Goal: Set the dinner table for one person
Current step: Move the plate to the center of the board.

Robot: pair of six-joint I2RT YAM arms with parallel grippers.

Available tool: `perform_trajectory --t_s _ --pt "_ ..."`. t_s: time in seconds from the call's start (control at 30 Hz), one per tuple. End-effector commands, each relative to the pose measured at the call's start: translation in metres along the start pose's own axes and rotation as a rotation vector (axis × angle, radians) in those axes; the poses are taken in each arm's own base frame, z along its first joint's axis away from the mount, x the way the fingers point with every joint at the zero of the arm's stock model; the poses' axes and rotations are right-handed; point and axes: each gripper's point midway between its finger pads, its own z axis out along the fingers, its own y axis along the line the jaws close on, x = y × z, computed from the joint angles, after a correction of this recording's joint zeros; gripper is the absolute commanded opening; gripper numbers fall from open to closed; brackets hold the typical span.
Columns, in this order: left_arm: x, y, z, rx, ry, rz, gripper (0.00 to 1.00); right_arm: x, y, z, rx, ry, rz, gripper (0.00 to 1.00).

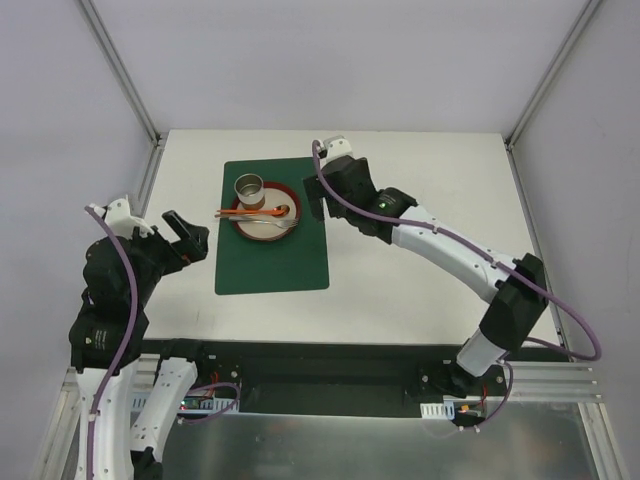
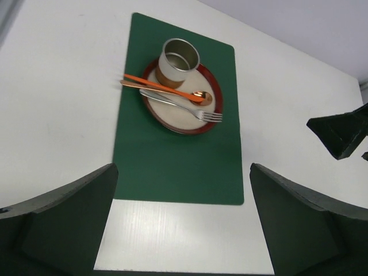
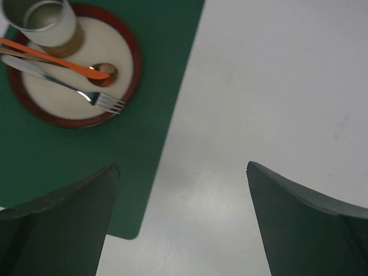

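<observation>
On the dinner table (image 1: 420,275), toward its far left, the cup (image 1: 249,188), orange utensil, copper spoon and fork (image 1: 272,221) sit stacked on the red-rimmed plate (image 1: 265,233) at the far end of the green placemat (image 1: 272,265). All three utensils lie across the plate left to right, handles past its left rim and heads pointing right. The right gripper (image 3: 182,169), jaws wide apart and empty, hovers just off the mat's right edge with the plate ahead and to its left, and looks nearer than the left gripper (image 2: 183,169), equally spread and empty, on the handle side
</observation>
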Motion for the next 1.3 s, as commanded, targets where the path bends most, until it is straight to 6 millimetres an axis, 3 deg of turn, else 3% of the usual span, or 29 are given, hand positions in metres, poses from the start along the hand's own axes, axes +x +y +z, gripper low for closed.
perform_trajectory --t_s 0.0,0.07,0.1,0.27,0.3,0.33,0.37,0.43,0.5,0.53,0.73,0.93,1.1,1.27 --pt "-0.001 0.028 0.010 -0.138 -0.015 0.059 0.99 -0.014 0.060 0.036 -0.340 -0.048 0.053 0.97" --pt "0.004 0.034 0.015 -0.161 0.008 0.077 0.99 -0.020 0.052 0.057 -0.377 -0.068 0.145 0.97" --pt "0.006 0.036 0.019 -0.171 0.024 0.080 0.99 -0.006 0.047 0.077 -0.408 -0.025 0.181 0.97" --pt "0.014 0.045 0.031 -0.216 0.074 0.087 0.99 -0.002 0.036 0.127 -0.442 0.023 0.300 0.97" --pt "0.015 0.047 0.034 -0.229 0.086 0.086 0.99 -0.025 0.030 0.131 -0.448 -0.014 0.307 0.97" --pt "0.016 0.049 0.036 -0.237 0.091 0.087 0.99 -0.014 0.032 0.151 -0.442 0.026 0.305 0.97" --pt "0.015 0.049 0.038 -0.244 0.096 0.084 0.99 -0.009 0.031 0.158 -0.436 0.064 0.302 0.97" --pt "0.018 0.051 0.044 -0.256 0.121 0.084 0.99 -0.035 0.032 0.178 -0.453 0.047 0.308 0.98" --pt "0.019 0.053 0.049 -0.271 0.138 0.081 0.99 -0.040 0.031 0.188 -0.453 0.081 0.297 0.99" --pt "0.018 0.053 0.051 -0.275 0.141 0.081 0.99 -0.053 0.032 0.195 -0.453 0.070 0.295 0.99" --pt "0.017 0.055 0.059 -0.295 0.167 0.084 0.99 -0.064 0.038 0.197 -0.479 0.033 0.339 0.94" --pt "0.021 0.054 0.065 -0.289 0.189 0.076 0.99 -0.025 0.045 0.185 -0.493 0.097 0.365 0.89" --pt "0.027 0.052 0.067 -0.277 0.207 0.062 0.99 0.003 0.073 0.171 -0.543 0.164 0.278 0.83" --pt "0.024 0.049 0.065 -0.263 0.195 0.060 0.99 0.001 0.087 0.159 -0.595 0.157 0.223 0.80"
